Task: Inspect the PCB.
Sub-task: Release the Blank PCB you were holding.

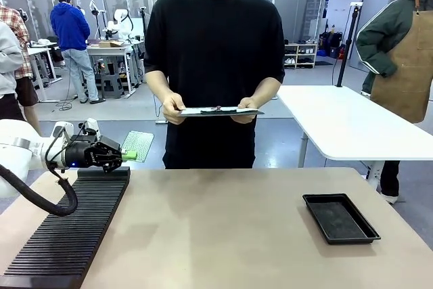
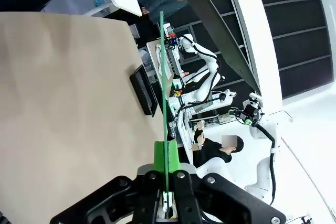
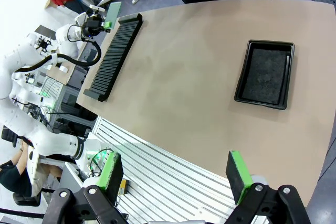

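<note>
The PCB is a thin pale green board with a dotted grid. My left gripper is shut on its near edge and holds it in the air past the far end of the black slotted rack. In the left wrist view the PCB shows edge-on as a thin green line rising from between the shut green pads. The right wrist view shows the PCB far off. My right gripper hangs open and empty, high over the table's near edge.
A person stands at the far side holding a clipboard flat in both hands. A shallow black tray lies at the right of the table. A white table stands behind on the right.
</note>
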{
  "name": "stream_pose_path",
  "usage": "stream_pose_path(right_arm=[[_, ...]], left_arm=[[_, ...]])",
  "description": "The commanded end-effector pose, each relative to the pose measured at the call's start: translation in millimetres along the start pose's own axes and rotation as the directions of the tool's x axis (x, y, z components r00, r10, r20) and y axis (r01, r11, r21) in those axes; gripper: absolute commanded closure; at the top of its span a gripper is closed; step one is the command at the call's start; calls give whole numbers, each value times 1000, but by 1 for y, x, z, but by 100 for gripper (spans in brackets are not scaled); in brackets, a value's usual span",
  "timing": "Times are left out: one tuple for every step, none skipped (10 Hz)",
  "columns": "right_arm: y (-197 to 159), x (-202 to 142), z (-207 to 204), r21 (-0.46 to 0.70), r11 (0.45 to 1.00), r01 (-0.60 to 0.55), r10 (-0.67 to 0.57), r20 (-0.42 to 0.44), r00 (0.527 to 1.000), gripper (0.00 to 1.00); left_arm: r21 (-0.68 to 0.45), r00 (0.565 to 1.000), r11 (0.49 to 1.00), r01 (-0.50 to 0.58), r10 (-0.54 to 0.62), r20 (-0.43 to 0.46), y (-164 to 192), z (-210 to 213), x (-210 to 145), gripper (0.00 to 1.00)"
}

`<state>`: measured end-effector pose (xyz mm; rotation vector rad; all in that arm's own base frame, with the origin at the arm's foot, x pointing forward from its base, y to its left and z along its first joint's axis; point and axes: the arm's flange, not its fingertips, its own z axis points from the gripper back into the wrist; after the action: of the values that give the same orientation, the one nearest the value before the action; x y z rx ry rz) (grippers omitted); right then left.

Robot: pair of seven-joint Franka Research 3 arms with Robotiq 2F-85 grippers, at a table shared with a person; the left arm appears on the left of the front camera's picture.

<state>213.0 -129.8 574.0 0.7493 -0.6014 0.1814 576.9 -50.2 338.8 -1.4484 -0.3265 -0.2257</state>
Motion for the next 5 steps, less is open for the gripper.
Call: stream_pose_path(right_arm=[[1, -1, 1, 9, 1000, -11, 11, 7, 1000, 0], [1, -1, 1, 9, 1000, -11, 11, 7, 1000, 0], [1, -1, 1, 9, 1000, -11, 11, 7, 1000, 0], [1, -1, 1, 9, 1000, -11, 11, 7, 1000, 0], [1, -1, 1, 9, 1000, -11, 11, 7, 1000, 0]], left_arm=[[-3, 1000, 1000, 3, -3, 23, -2, -2, 0, 100], [-3, 1000, 1000, 3, -3, 23, -2, -2, 0, 100], [-3, 1000, 1000, 3, -3, 23, -2, -2, 0, 100], [-3, 1000, 1000, 3, -3, 23, -2, -2, 0, 100], [-3, 1000, 1000, 3, -3, 23, -2, -2, 0, 100]])
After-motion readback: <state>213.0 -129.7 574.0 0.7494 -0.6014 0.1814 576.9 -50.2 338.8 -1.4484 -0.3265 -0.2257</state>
